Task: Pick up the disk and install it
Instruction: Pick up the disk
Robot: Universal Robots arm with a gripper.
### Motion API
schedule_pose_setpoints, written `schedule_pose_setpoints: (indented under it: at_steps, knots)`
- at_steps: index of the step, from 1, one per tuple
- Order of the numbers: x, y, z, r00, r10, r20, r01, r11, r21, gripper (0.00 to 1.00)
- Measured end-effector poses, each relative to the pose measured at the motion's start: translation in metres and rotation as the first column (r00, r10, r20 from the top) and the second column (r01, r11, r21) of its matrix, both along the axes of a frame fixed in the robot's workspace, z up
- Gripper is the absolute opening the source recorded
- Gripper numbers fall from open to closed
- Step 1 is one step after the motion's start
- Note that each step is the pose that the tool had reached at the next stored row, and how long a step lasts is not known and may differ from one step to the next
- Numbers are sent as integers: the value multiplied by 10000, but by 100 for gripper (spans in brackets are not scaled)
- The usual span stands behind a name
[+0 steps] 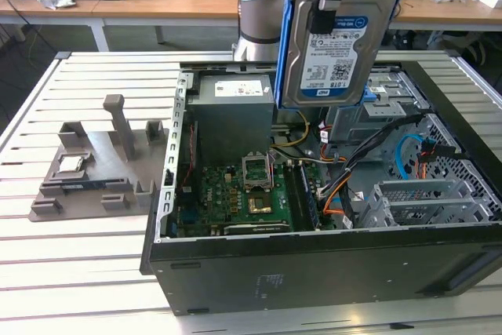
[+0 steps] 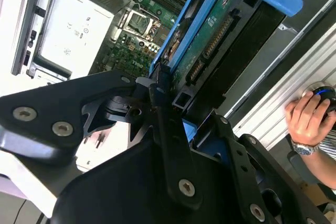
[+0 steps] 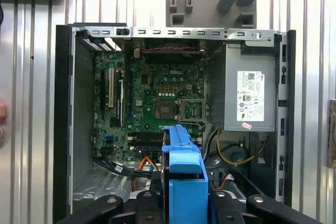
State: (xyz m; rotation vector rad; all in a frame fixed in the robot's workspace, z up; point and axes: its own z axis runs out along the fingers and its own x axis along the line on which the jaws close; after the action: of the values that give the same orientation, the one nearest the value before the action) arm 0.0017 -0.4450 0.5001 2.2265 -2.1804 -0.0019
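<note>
The disk (image 1: 336,46), a silver hard drive with a white-and-blue label and a blue plastic frame, hangs upright in the air above the open computer case (image 1: 314,264). My gripper (image 1: 328,7) is shut on its upper edge, black fingers on both faces. The drive hovers over the far part of the case, between the power supply (image 1: 234,115) and the metal drive cage (image 1: 392,88). In the second wrist view the disk (image 2: 210,40) shows its green circuit-board side, clamped in the gripper (image 2: 186,114). In the first wrist view the blue frame (image 3: 184,174) sticks out from the gripper (image 3: 185,200) over the motherboard (image 3: 157,98).
A grey parts fixture (image 1: 102,170) with a small silver chip (image 1: 72,164) lies on the slatted table at the exterior view's left. Cables (image 1: 345,178) run across the case's inside. A person's hand (image 2: 310,114) rests beside the case. Desks with clutter stand behind.
</note>
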Motion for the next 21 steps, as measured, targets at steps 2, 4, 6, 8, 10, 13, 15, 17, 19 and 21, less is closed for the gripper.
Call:
schedule_pose_setpoints:
  at_steps: [2, 4, 6, 8, 10, 13, 15, 17, 19, 21]
  knots:
    - [1, -27, 0, 10000, -1, 0, 1, 10000, -1, 36]
    - [3, -70, 0, 10000, -1, 0, 1, 10000, 0, 36]
    - [5, -115, -1, 10000, 0, 0, 0, 10000, -1, 36]
    - [7, -148, -1, 10000, 0, 0, 0, 10000, -1, 36]
    - [8, -175, -1, 10000, 0, 0, 0, 10000, 0, 36]
    - [10, -226, -2, 10000, -1, 0, 1, 10000, 0, 36]
    - [12, -247, -2, 10000, -1, 0, 1, 10000, 0, 36]
    - [13, -275, -2, 10000, -1, 0, 1, 10000, -1, 36]
    - [15, -303, -2, 10000, 0, 0, 0, 10000, -1, 36]
    - [18, -349, -3, 10000, 0, 0, 0, 10000, 0, 36]
